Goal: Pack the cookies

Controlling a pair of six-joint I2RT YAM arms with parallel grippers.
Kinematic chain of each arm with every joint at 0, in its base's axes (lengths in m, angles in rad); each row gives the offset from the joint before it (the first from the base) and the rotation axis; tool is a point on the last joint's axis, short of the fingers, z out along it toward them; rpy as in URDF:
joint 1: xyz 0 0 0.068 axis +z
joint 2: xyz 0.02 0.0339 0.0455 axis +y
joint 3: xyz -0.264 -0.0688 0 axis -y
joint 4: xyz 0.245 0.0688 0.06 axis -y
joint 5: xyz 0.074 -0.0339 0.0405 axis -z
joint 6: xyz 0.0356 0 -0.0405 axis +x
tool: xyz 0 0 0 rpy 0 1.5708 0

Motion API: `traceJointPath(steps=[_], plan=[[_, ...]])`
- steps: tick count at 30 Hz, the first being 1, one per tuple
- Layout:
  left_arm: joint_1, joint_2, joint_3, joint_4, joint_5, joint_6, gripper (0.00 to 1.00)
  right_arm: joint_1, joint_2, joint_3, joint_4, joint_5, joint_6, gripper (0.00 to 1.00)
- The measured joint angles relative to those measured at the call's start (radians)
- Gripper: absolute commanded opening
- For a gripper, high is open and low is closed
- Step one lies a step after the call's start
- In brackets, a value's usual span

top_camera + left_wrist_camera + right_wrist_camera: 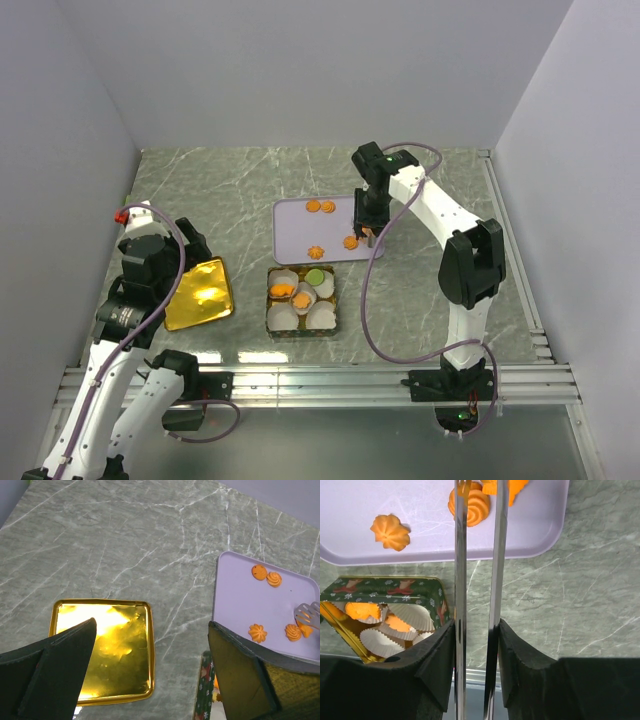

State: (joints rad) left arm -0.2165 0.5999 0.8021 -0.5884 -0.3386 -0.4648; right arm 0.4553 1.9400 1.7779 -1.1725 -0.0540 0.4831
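Cookies (316, 251) hug the tray's (300, 228) near edge; right pincer (476, 641) pinches tongs (460, 580) (left pincer (151, 629) spread).

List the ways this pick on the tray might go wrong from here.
1. The tongs held in the right gripper point at the swirl cookie, with a second cookie right beside it. The blades may catch or knock both.
2. Both lie near the tray rim, so a nudge might push one onto the table.
3. The thin blades may let the cookie slip before it reaches the tin.
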Motion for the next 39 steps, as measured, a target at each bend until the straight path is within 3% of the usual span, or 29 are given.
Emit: traceJointPath(steps=[16,24,39], plan=[[0.002,-0.001,0.0,0.0,0.0,0.0,1.0,0.0,-0.009,0.216,-0.053,-0.071,0.014,0.39],[0.002,-0.003,0.0,0.0,0.001,0.0,0.99,0.024,-0.088,0.175,-0.012,-0.236,0.016,0.39],[0.003,-0.002,0.0,0.0,0.001,0.0,0.99,0.235,-0.268,-0.028,0.081,-0.47,-0.04,0.4]])
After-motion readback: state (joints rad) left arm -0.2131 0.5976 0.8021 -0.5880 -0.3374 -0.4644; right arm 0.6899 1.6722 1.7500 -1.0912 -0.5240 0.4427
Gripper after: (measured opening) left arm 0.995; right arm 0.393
